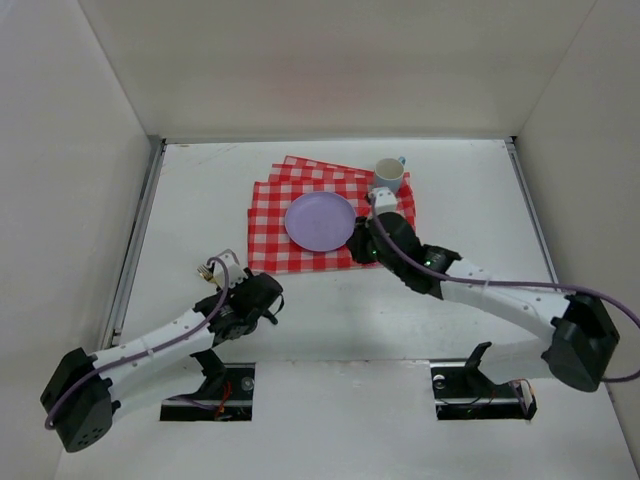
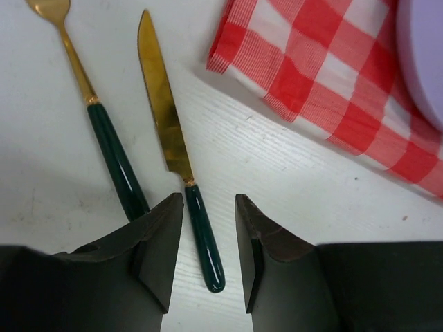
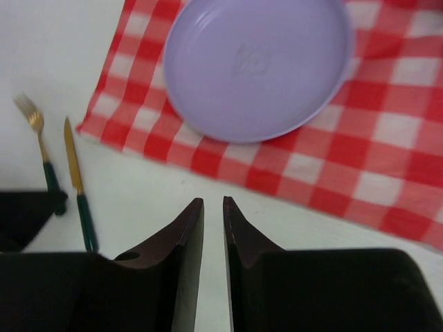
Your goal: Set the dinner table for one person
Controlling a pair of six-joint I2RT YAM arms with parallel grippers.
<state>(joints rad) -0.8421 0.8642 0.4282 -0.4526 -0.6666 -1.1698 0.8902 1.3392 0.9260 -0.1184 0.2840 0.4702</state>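
Note:
The white dinner table (image 1: 470, 210) carries a red-and-white checked cloth (image 1: 268, 238) with a lilac plate (image 1: 320, 221) on it. A gold fork (image 2: 82, 86) and a gold knife (image 2: 165, 114), both with dark green handles, lie side by side on the bare table left of the cloth (image 2: 325, 76). My left gripper (image 2: 208, 200) is open, and its jaws stand on either side of the knife's handle end without closing on it. My right gripper (image 3: 212, 202) is slightly open and empty over the cloth, by the plate's right side.
A white cup (image 1: 388, 175) stands at the cloth's far right corner. Metal rails run along the table's left and right edges, with white walls around it. In the top view the left gripper (image 1: 228, 283) is at the cutlery and the right gripper (image 1: 360, 254) by the plate's right side.

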